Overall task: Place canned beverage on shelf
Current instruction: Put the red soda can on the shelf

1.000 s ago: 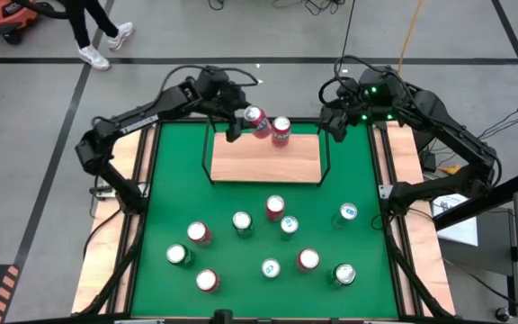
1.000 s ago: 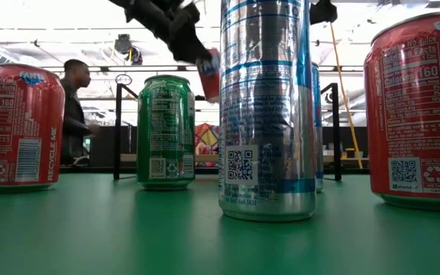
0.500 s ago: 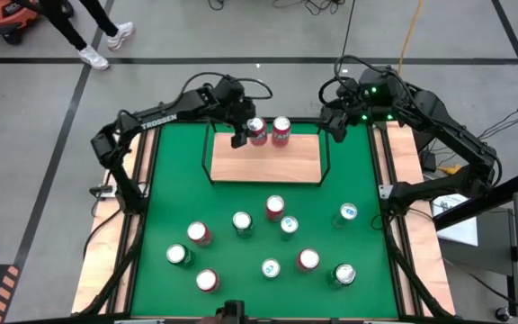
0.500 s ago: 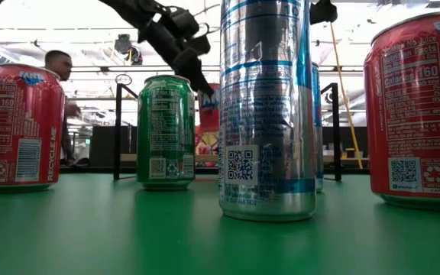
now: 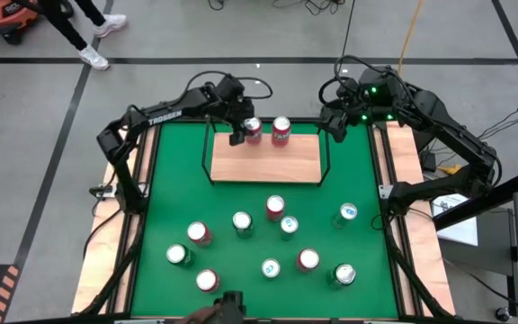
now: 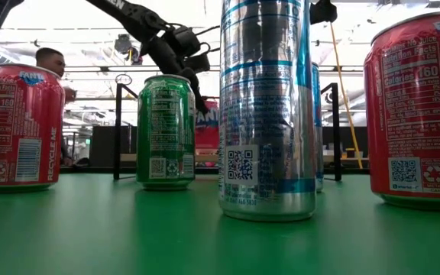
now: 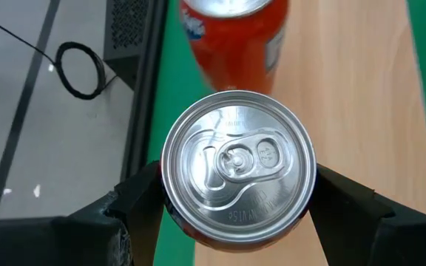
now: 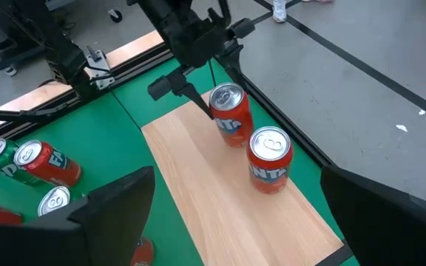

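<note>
Green mat (image 5: 178, 193), wood shelf (image 5: 268, 162) with black rails at back. Left gripper (image 5: 243, 131) grips red can (image 7: 238, 166) by its sides, can upright between fingers (image 7: 135, 207), axis vertical, on or just over shelf's back edge. Second red can (image 8: 271, 160) just beside. Smooth aluminium cylinder, pull-tab top. Right gripper (image 8: 235, 214) waits spread, farther off.

Held can (image 6: 207, 122) seemingly half hidden.

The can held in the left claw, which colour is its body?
Red; the can has a silver top. The right wrist view shows it best, held by the left claw.
</note>
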You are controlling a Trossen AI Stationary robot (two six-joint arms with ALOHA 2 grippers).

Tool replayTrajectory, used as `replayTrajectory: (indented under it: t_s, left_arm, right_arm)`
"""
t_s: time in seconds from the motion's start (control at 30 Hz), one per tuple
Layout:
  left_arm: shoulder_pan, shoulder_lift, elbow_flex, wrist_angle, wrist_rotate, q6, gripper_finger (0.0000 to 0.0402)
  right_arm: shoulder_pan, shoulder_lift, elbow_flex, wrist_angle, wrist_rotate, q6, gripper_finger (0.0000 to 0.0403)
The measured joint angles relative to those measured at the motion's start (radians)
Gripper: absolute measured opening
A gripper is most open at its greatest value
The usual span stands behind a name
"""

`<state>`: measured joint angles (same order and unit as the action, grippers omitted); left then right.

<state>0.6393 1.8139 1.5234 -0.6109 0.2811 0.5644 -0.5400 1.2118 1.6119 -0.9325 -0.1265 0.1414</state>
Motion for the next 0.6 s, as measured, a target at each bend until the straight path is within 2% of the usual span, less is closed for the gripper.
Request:
replayTrajectory:
  t_s: [0.13,0.33,0.6]
  left_arm:
    - [0.020,0.006,0.000,0.001,0.052,0.002,0.0264]
    - [0.031,0.030,0.000,0.013,0.077,0.022,0.0264]
    - [0.032,0.043,0.002,0.011,0.065,0.020,0.0283]
  right_arm:
    - [0.000,0.000,0.000,0.000,0.000,-0.003,0.0377]
    - [-0.004,0.000,0.000,0.000,0.000,-0.008,0.0377]
    - [-0.004,0.000,0.000,0.000,-0.004,0.002,0.0377]
